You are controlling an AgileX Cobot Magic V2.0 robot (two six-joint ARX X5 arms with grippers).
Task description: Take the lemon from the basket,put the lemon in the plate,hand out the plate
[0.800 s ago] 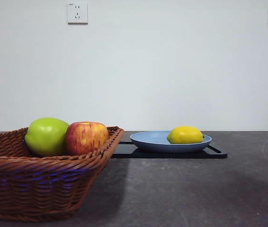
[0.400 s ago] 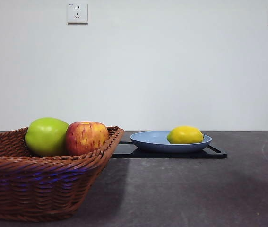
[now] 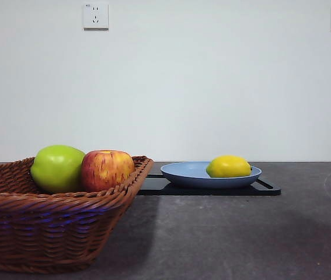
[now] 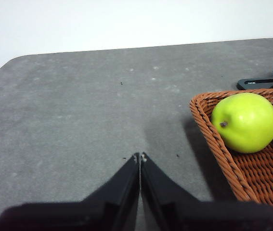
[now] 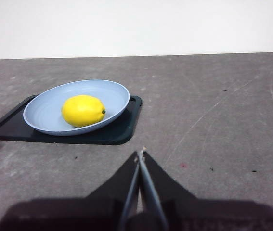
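plate (image 5: 45,115) with lemon (image 5: 83,110) at centre left of right wrist frame, ahead of right gripper (image 5: 140,155), jaws together. left gripper (image 4: 140,156) likewise closed, beside basket (image 4: 223,154); likely right arm's job.

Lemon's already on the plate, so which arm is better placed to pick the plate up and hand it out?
Right, probably. The right gripper faces the plate holding the lemon; the left gripper sits beside the basket.

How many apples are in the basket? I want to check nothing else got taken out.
2. A green apple sits in the basket, and a red-yellow apple rests right beside it. Part of the basket floor is hidden in these views, so more could lie lower.
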